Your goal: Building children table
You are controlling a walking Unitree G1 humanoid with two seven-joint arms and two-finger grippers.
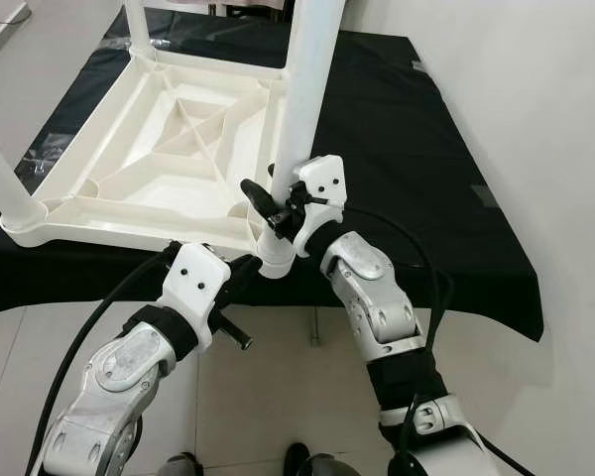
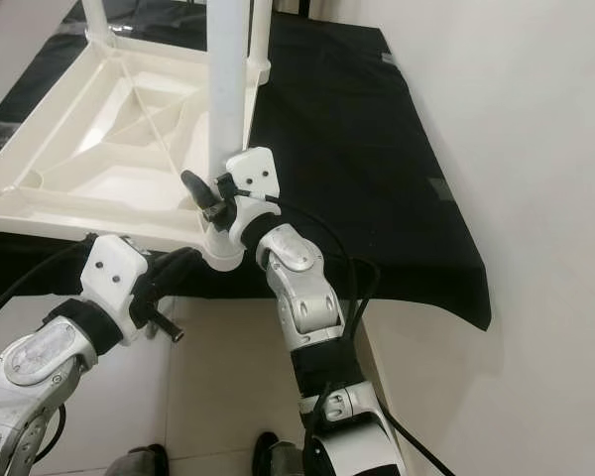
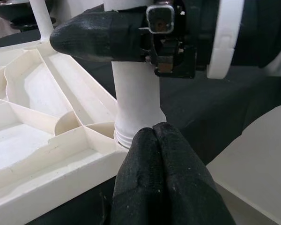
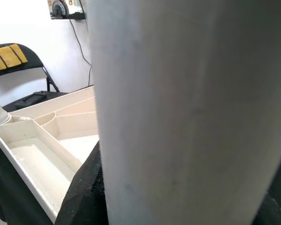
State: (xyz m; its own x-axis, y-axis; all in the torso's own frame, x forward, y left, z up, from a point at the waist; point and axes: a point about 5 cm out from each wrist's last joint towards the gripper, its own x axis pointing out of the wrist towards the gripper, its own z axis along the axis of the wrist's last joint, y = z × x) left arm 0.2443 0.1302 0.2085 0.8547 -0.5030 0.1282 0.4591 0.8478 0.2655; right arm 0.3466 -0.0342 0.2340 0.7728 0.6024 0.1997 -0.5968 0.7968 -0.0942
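A white plastic table top [image 1: 159, 149] lies upside down on a black-covered table [image 1: 426, 198]. At its near right corner a white leg [image 1: 302, 99] stands upright in its socket [image 3: 136, 126]. My right gripper [image 1: 278, 203] is shut on this leg just above the socket, one black finger [image 3: 98, 35] wrapping its side. In the right wrist view the leg [image 4: 178, 112] is very close. My left gripper [image 1: 248, 263] is shut with nothing between its fingertips [image 3: 154, 136], which rest against the threaded base of the leg at the corner.
Three more legs stand at the near left corner [image 1: 0, 188] and both far corners [image 1: 137, 25]. The black cloth's front edge [image 1: 426, 297] hangs just before me. A white wall [image 1: 535, 99] runs along the right. A folding chair [image 4: 9, 56] stands beyond.
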